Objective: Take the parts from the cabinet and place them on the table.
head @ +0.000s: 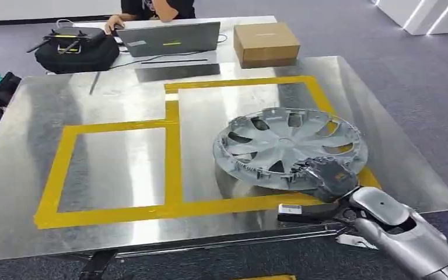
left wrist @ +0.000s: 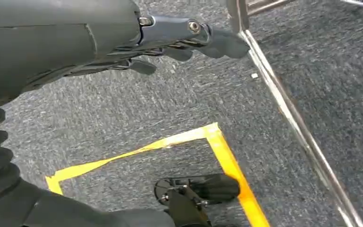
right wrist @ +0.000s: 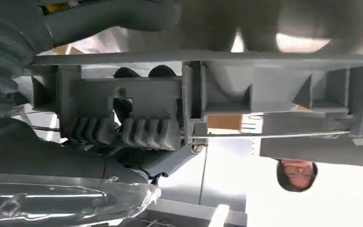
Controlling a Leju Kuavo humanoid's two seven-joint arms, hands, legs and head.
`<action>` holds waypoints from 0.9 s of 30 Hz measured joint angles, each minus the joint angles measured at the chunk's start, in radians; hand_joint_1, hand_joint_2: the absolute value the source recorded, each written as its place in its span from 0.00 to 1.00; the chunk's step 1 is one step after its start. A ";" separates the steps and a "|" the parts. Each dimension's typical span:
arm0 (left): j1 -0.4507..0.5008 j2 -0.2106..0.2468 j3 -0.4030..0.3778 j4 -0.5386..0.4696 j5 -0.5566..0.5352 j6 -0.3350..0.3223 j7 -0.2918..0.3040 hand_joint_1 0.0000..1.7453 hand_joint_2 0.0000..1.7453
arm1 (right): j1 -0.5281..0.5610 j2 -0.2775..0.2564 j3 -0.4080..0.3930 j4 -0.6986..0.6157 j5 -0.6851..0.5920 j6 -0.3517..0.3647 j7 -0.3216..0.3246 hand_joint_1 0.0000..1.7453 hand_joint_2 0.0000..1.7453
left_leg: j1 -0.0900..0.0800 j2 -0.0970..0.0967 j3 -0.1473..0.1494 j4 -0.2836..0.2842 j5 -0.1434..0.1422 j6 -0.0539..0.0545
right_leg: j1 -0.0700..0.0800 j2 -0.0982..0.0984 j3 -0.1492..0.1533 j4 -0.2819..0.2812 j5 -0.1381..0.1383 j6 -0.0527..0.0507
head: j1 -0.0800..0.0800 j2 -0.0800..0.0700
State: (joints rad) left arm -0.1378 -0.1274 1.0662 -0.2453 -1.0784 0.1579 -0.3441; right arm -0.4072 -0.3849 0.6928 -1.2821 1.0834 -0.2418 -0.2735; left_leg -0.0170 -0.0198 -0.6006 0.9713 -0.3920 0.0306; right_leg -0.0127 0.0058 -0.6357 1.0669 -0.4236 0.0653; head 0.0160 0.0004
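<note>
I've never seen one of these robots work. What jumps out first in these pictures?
A big silver hubcap is held just above the shiny metal table, over the right-hand box of yellow tape. The robot's right hand grips its near rim. Beyond the table, a person sits behind a laptop.

Right arm (head: 408,233) showing silver shell, dark grey right hand (head: 326,178), left hand (left wrist: 189,40) showing screws, ribbed grey cover.
</note>
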 joint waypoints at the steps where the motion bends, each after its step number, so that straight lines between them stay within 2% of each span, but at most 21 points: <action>1: -0.001 0.001 -0.002 0.000 0.000 0.000 0.000 0.00 1.00 | -0.027 0.014 0.012 0.027 -0.003 0.003 -0.003 1.00 1.00 | -0.005 -0.001 -0.001 0.003 -0.005 -0.007 | 0.003 0.002 0.023 -0.042 -0.005 -0.002 | 0.000 0.000; 2: -0.004 0.001 -0.004 0.000 0.000 0.000 0.000 0.00 1.00 | -0.056 0.028 0.023 0.055 -0.004 0.009 -0.006 1.00 1.00 | -0.007 -0.001 -0.007 0.011 -0.006 -0.011 | 0.001 0.005 0.033 -0.058 -0.005 -0.011 | -0.002 0.000; 3: -0.004 0.002 -0.006 0.000 0.000 0.000 -0.001 0.00 1.00 | -0.075 0.040 0.034 0.084 -0.006 0.010 -0.006 1.00 1.00 | -0.007 -0.001 -0.010 0.012 -0.006 -0.008 | 0.000 0.005 0.030 -0.060 0.001 -0.011 | -0.006 0.000; 4: -0.004 0.003 -0.009 0.000 0.001 0.000 -0.002 0.00 1.00 | -0.087 0.052 0.042 0.112 -0.009 0.010 -0.006 1.00 1.00 | -0.007 -0.001 -0.010 0.011 -0.001 0.003 | 0.002 0.005 0.030 -0.059 0.000 -0.010 | -0.006 0.000; 6: -0.004 0.004 -0.013 0.000 0.003 0.002 -0.002 0.00 1.00 | -0.117 0.070 0.056 0.173 -0.014 0.008 -0.002 1.00 1.00 | -0.006 -0.001 -0.009 0.008 -0.002 0.005 | 0.005 0.006 0.029 -0.059 -0.001 -0.013 | -0.007 0.000; 8: -0.004 0.003 -0.020 0.000 0.003 0.003 -0.002 0.00 1.00 | -0.140 0.083 0.066 0.229 -0.025 0.004 0.002 1.00 1.00 | -0.005 -0.001 -0.008 0.003 0.000 0.003 | 0.007 0.006 0.029 -0.059 -0.002 -0.018 | -0.006 0.000; 11: -0.002 0.007 -0.025 0.000 0.003 0.003 -0.002 0.00 1.00 | -0.155 0.093 0.074 0.296 -0.047 -0.009 0.001 1.00 1.00 | -0.003 -0.001 -0.007 0.001 0.000 -0.007 | 0.009 0.005 0.029 -0.059 -0.004 -0.022 | -0.006 0.000; 13: 0.000 0.008 -0.026 0.000 0.003 0.003 -0.002 0.00 1.00 | -0.156 0.094 0.077 0.320 -0.053 -0.012 -0.001 1.00 1.00 | -0.002 -0.001 -0.007 0.000 -0.001 -0.017 | 0.009 0.005 0.029 -0.058 -0.005 -0.022 | -0.006 0.000; 19: 0.001 0.008 -0.040 0.000 0.000 0.004 -0.002 0.00 1.00 | -0.157 0.107 0.078 0.396 -0.087 -0.013 -0.052 1.00 1.00 | -0.002 -0.001 -0.007 0.000 -0.002 -0.020 | 0.009 0.005 0.030 -0.060 -0.004 -0.024 | -0.005 0.000; 24: -0.005 0.008 -0.071 0.000 -0.016 -0.009 -0.049 0.00 1.00 | -0.160 0.140 0.080 0.463 -0.076 -0.101 -0.097 1.00 1.00 | -0.003 -0.001 -0.007 0.001 -0.002 -0.020 | 0.009 0.005 0.032 -0.063 -0.002 -0.024 | -0.005 0.000; 27: -0.006 0.008 -0.085 0.000 -0.019 -0.008 -0.061 0.00 1.00 | -0.158 0.154 0.082 0.481 -0.069 -0.123 -0.098 1.00 1.00 | -0.003 0.000 -0.007 0.001 -0.002 -0.019 | 0.007 0.006 0.032 -0.065 -0.001 -0.023 | -0.005 0.000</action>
State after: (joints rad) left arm -0.1435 -0.1198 0.9808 -0.2453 -1.0979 0.1495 -0.4055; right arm -0.5657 -0.2304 0.7752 -0.8011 1.0140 -0.3651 -0.3719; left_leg -0.0205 -0.0199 -0.6077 0.9721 -0.3940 0.0111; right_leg -0.0053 0.0116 -0.6035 1.0022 -0.4248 0.0422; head 0.0107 0.0004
